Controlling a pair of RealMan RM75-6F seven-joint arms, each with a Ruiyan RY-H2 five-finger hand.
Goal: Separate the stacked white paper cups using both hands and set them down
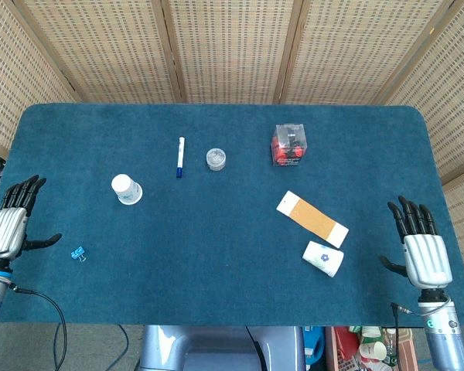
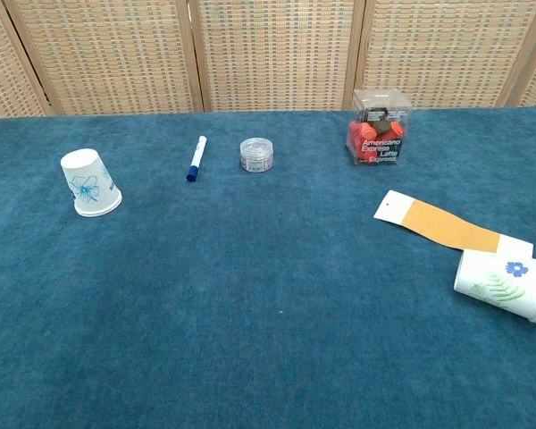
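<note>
One white paper cup [image 1: 127,188] [image 2: 89,183] with a blue flower stands upside down on the left of the blue table. A second white cup [image 1: 324,257] [image 2: 506,284] with a green and blue print lies on its side at the right, next to the end of a card strip. My left hand [image 1: 10,225] hovers at the table's left edge, fingers spread and empty, well apart from the upside-down cup. My right hand [image 1: 422,248] hovers just inside the right edge, also spread and empty, to the right of the lying cup. Neither hand shows in the chest view.
A blue marker [image 1: 180,157], a small clear jar [image 1: 215,159] and a clear box of red capsules [image 1: 289,145] sit along the back. A white and brown card strip [image 1: 312,218] lies by the lying cup. A small blue clip [image 1: 78,253] lies near the left hand.
</note>
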